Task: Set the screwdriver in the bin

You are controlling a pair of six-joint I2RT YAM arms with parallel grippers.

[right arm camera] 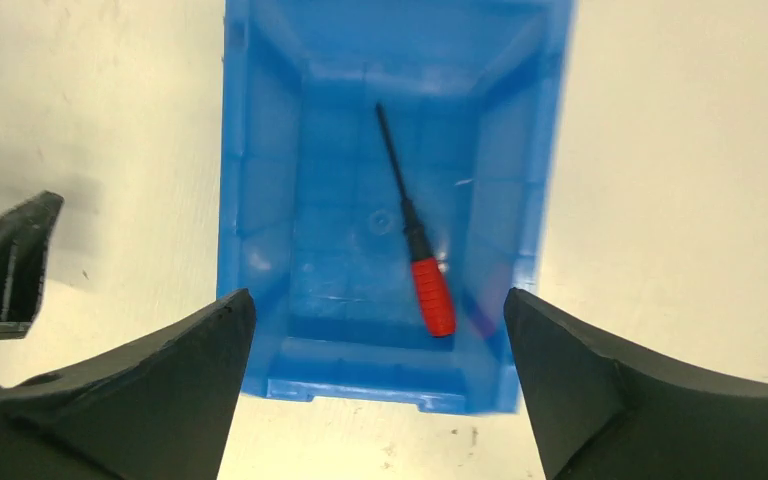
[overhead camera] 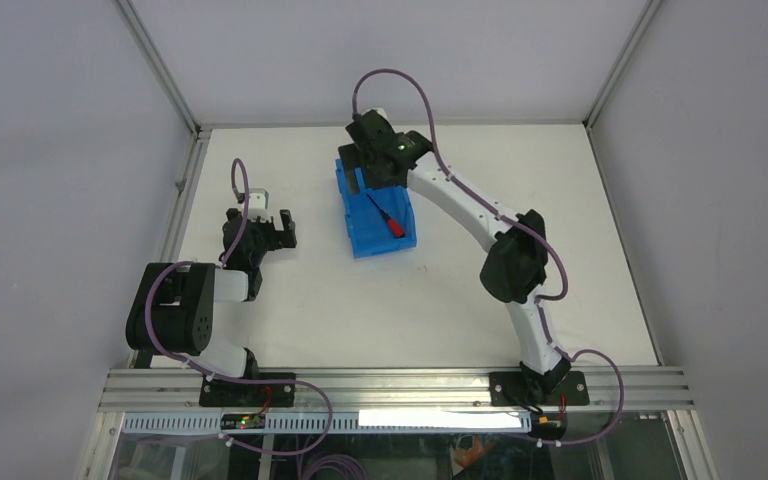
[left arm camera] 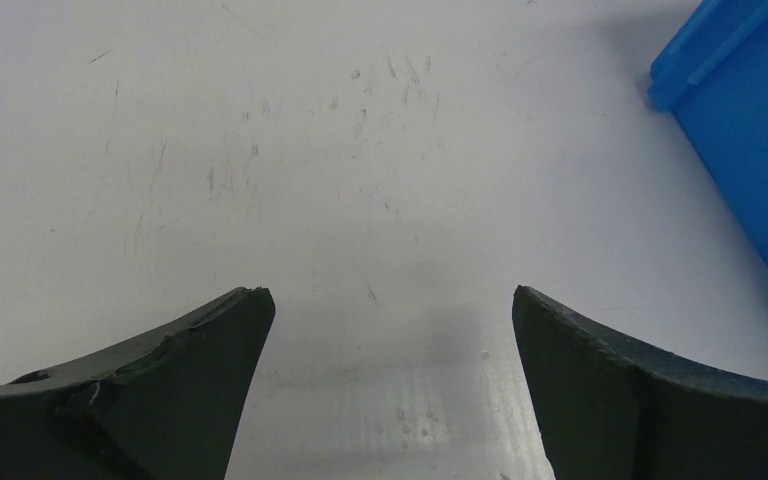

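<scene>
The screwdriver, with a red handle and a thin black shaft, lies inside the blue bin at mid-table. In the right wrist view the screwdriver rests on the floor of the bin, handle towards the camera. My right gripper hovers above the bin's far end, open and empty, its jaws wide apart. My left gripper is open and empty, low over the table to the left of the bin. A corner of the bin shows in the left wrist view, with the left gripper open.
The white table is walled at the back and sides by grey panels. A metal rail runs along the near edge by the arm bases. One finger of the left gripper shows at the left of the right wrist view.
</scene>
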